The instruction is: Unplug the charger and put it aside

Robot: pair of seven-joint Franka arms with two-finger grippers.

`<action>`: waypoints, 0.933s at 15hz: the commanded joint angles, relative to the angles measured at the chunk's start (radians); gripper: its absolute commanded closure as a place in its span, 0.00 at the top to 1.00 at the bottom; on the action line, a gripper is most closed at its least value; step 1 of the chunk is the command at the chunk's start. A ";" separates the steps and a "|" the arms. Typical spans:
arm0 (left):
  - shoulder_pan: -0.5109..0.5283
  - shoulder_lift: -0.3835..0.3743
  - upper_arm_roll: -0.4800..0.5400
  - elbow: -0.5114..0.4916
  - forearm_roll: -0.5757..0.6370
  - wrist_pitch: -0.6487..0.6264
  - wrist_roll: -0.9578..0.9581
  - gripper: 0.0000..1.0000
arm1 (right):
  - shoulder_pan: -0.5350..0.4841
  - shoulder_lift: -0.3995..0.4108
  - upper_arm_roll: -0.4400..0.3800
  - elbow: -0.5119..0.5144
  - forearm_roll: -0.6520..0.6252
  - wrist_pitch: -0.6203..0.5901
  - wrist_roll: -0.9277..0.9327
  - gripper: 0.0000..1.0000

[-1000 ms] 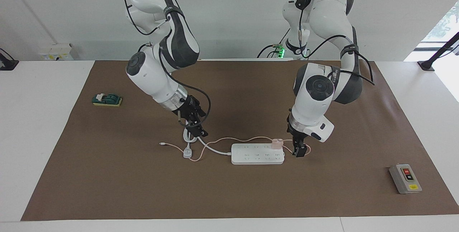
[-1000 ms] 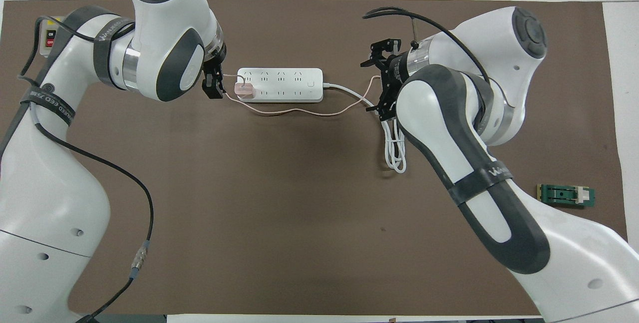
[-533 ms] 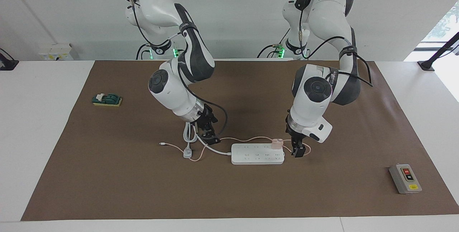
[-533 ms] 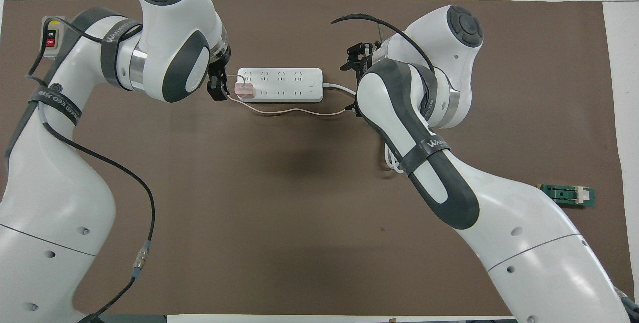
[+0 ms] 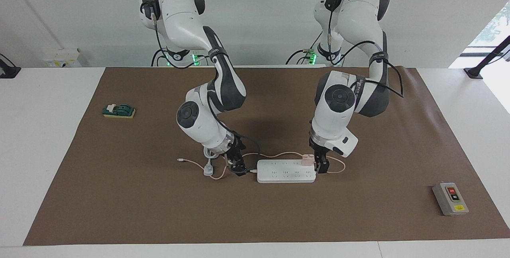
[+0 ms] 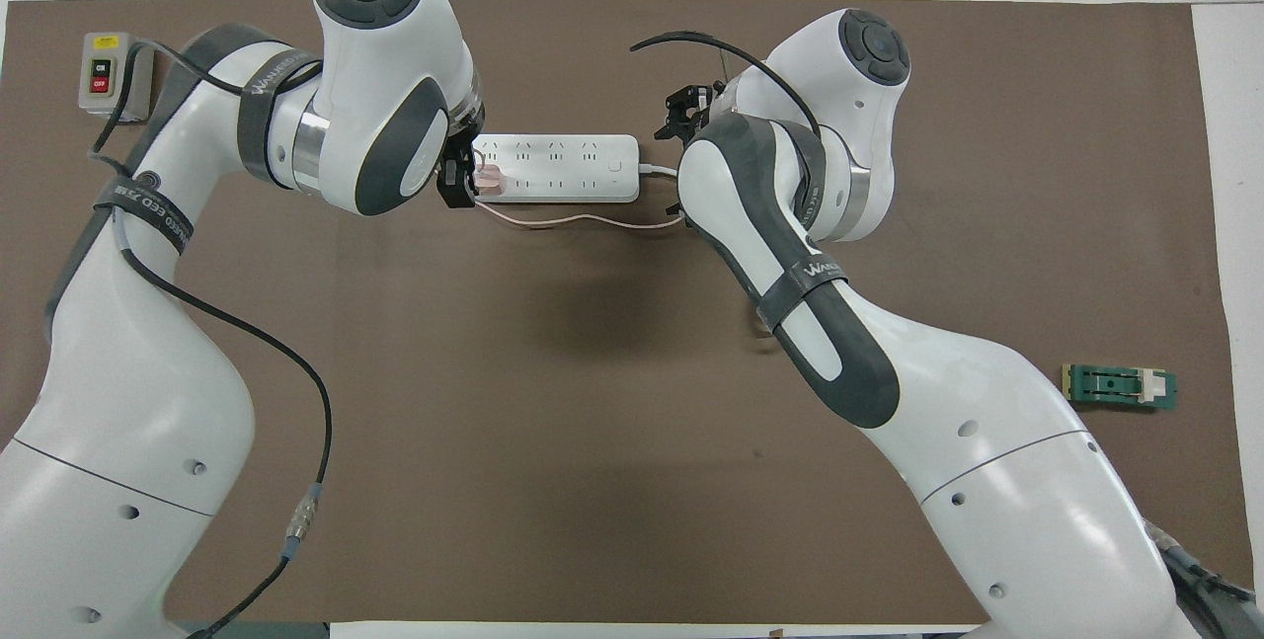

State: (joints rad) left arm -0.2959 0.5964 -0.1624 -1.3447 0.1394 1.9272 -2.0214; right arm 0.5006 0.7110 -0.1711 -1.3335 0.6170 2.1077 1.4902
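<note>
Two arms closing in on a power strip to pull the charger.
Right gripper, fingers unreadable, is hanging by the strip's cord end and should be pinning it; the charger is sitting plugged in at the other end, just beside the left gripper, spread wide, holding nothing.

left claw nearer charger, right claw lower
</note>
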 commanded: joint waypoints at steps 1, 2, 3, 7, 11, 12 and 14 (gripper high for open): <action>-0.003 -0.090 0.009 -0.143 0.019 0.075 -0.031 1.00 | 0.013 0.004 -0.004 0.007 0.029 -0.001 0.012 1.00; -0.005 -0.087 0.009 -0.145 0.019 0.078 -0.039 1.00 | 0.015 0.014 -0.004 0.008 0.032 0.000 0.010 1.00; -0.008 -0.084 0.009 -0.152 0.020 0.094 -0.043 1.00 | 0.007 0.040 -0.002 0.019 0.027 -0.003 0.009 1.00; -0.020 -0.080 0.012 -0.200 0.025 0.170 -0.056 1.00 | -0.004 0.159 0.039 0.161 0.033 -0.014 0.015 1.00; -0.028 -0.070 0.014 -0.200 0.069 0.191 -0.106 1.00 | -0.001 0.166 0.041 0.163 0.035 0.000 0.015 1.00; -0.040 -0.060 0.015 -0.198 0.074 0.185 -0.106 1.00 | -0.001 0.168 0.041 0.168 0.035 0.005 0.015 1.00; -0.045 -0.053 0.017 -0.197 0.094 0.180 -0.115 1.00 | -0.004 0.183 0.041 0.198 0.036 0.020 0.024 1.00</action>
State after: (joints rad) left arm -0.3184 0.5496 -0.1627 -1.5160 0.1980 2.0917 -2.1024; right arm 0.5103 0.8521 -0.1400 -1.2005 0.6297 2.1148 1.4924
